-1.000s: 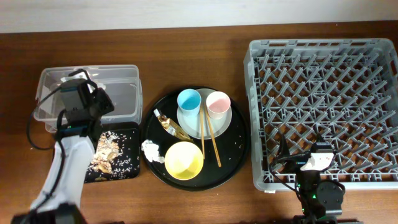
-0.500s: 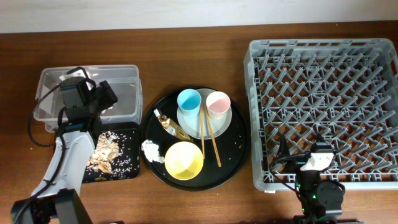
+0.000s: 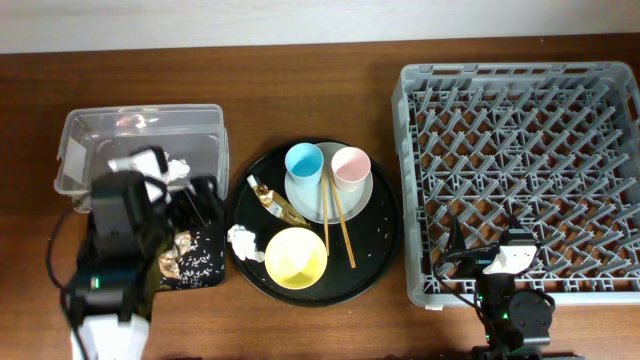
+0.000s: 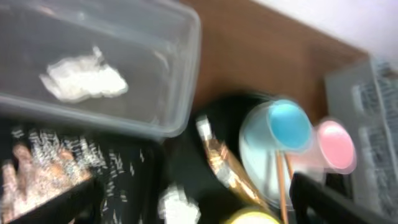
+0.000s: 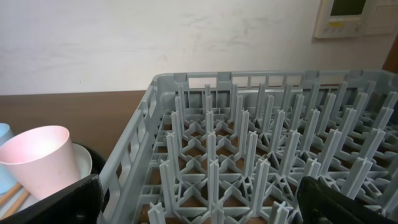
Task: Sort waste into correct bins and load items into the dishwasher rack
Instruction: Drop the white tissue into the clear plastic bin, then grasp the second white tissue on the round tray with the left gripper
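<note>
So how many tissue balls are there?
2. One tissue wad lies in the clear tub; another sits on the round tray beside the yellow bowl. The left arm may hide more.

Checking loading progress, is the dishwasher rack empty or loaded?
Empty: nothing sits in the visible part of the dishwasher rack, and the pink cup is on the plate outside it.

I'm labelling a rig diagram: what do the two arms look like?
Both are mostly black with black cables. The left arm has a white lower link; the right arm carries a white block and a green light. Both jaws are black.
</note>
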Tool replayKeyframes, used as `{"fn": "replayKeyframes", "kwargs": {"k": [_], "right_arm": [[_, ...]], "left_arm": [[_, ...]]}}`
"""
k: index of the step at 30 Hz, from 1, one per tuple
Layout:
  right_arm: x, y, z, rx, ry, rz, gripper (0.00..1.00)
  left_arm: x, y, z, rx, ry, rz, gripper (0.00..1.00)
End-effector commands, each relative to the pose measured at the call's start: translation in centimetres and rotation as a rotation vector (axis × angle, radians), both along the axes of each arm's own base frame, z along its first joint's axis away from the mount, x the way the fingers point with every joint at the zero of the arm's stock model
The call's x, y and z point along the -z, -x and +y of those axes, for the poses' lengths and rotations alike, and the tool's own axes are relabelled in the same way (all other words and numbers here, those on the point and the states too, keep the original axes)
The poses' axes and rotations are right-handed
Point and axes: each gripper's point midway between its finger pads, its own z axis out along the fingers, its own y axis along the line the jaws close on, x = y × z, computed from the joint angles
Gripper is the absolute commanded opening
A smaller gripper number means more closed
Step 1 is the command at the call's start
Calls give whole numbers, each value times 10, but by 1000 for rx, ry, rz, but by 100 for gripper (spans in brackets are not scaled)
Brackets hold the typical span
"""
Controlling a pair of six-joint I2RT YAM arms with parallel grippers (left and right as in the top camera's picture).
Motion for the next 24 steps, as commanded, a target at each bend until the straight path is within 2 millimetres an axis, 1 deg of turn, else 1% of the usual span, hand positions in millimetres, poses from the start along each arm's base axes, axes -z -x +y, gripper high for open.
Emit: {"fn": "replayKeyframes", "kwargs": {"k": [1,5,7,9,12,16,18,21,24], "right_arm": [[2,0,-2,6,7,3,98],[2,0,-2,6,7,3,98],[2,0,-2,6,7,3,98],[2,0,-2,7,7,3,98],[2,0,-2,6,7,3,98],[2,0,-2,6,7,3,98],[2,0,-2,6,7,3,98],[2,0,-2,6,7,3,98],[2,0,-2,7,7,3,98]], "left_arm": [[7,33,-19,62,22,82,99],[24,55,-23,80,20,190,99],[29,60,-23,82,22,221,98],[32,63,-23,82,22,242,80],[40,64,-23,81,20,279,60],[60,65,-23,80,20,342,56],[77,69,-26,92,16,408,52],[88,70,-36,134,2,456,49],[96,67,-44,115,-27,484,48]]}}
